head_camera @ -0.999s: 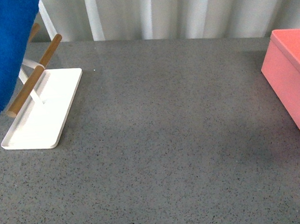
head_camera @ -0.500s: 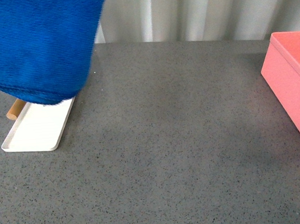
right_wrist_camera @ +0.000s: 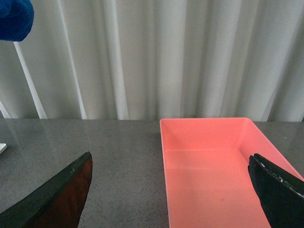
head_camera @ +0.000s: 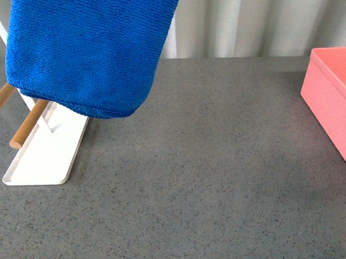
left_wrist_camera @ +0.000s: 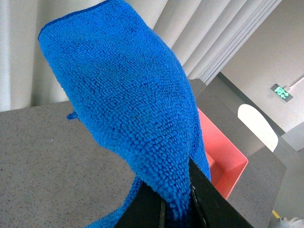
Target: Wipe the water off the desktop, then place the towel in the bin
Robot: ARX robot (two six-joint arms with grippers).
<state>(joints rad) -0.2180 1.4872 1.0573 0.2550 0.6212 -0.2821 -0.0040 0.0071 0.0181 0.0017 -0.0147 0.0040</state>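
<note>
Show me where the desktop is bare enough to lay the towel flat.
The widest bare stretch of desktop lies between the tray and the bin, running toward the robot. The far strip by the curtain is bare too. Crowded: far left, where the towel hangs above the tray's rods.

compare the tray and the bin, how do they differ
The tray is white; the bin is salmon pink. The tray is flat with a low lip; the bin has tall straight walls. The tray carries a stand with wooden rods; the bin looks empty in the right wrist view. Both are rectangular and rest on the desktop.
</note>
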